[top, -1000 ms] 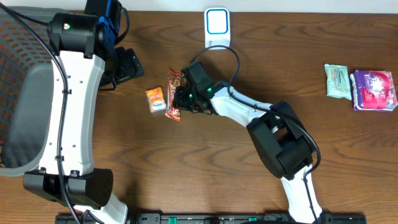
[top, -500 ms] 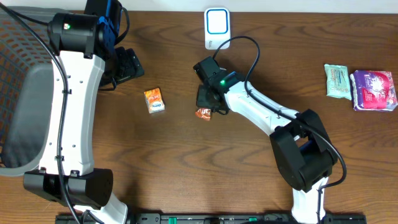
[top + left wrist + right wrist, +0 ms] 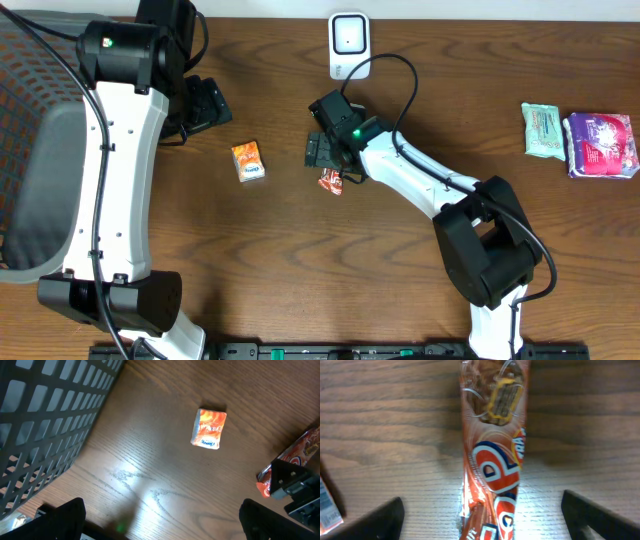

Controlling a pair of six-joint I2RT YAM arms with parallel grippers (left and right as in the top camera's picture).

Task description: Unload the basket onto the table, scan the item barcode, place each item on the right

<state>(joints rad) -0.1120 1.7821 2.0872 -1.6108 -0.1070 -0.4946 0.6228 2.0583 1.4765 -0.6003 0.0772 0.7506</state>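
- Overhead: a dark brown, wood-grain table [image 3: 300, 290] fills the view, with a pale strip along its far edge.
  - A dark mesh basket [image 3: 30, 120] sits at the left edge, and the left gripper [image 3: 205, 103] hangs just beside it.
  - The white scanner [image 3: 348, 42] stands mid-table at the far edge.
  - The snack bar [image 3: 331, 182] lies flat on the wood, one end under the right gripper [image 3: 322, 150].
  - An orange packet [image 3: 249, 161] lies apart to its left, and two wrapped packs [image 3: 580, 138] sit near the right edge.
- Left wrist: the jaws are spread wide with nothing between them — only bare wood with a glare patch. The basket wall fills the upper left.
- Right wrist: the jaws are released and well apart. The bar lies lengthwise between them on the lit wood — touching neither finger.
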